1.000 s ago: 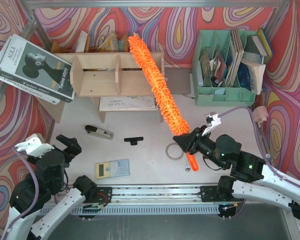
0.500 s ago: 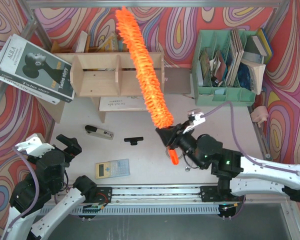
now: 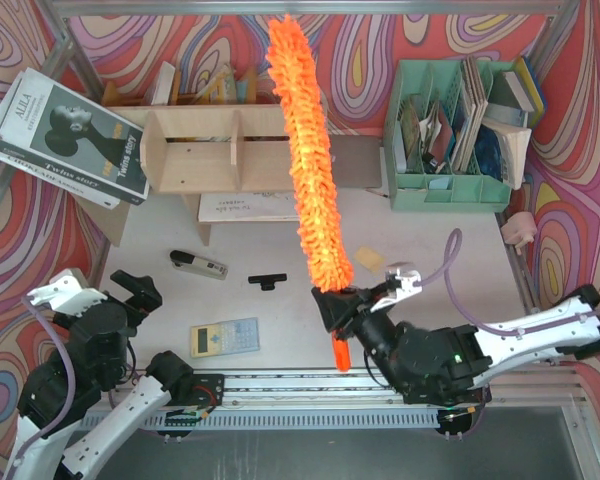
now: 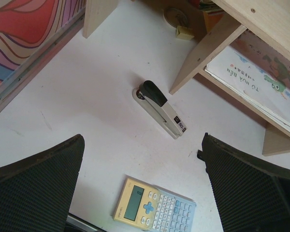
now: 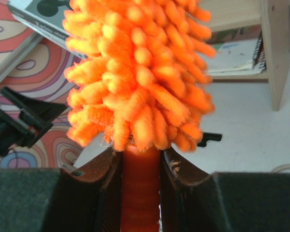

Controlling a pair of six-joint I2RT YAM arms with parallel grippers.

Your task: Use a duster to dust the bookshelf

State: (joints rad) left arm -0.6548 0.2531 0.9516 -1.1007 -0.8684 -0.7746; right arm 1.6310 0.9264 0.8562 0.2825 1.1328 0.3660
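Duster [image 3: 305, 150] handle is clamped between the two fingers of our right gripper [image 3: 332, 305], just below where the orange fluff begins. From that grip near the front of the table [image 3: 430, 280], the fluffy head runs away from us across the right end of the bookshelf [image 3: 190, 150], its tip lying past the shelf's back edge against the swirl-patterned backdrop [image 3: 380, 50]. From above we cannot tell whether the fluff touches the wood.

Our right wrist camera shows what the overhead view hides: the ribbed orange handle pinched tight between dark pads, with fluff filling the upper middle of the frame.

Our left gripper [image 4: 141, 140] hangs with its jaws spread wide and holding nothing. Its wrist camera looks down on a stapler [image 4: 159, 108] and a yellow calculator [image 4: 154, 210], well apart from each other, and on a picture book [image 4: 261, 72] lying under the shelf.

The overhead view shows a small black clip [image 3: 267, 281] right of the stapler, a mint-green file organizer [image 3: 450, 130] stuffed with papers at the right, and a large book [image 3: 65, 135] tilted at the shelf's left end.
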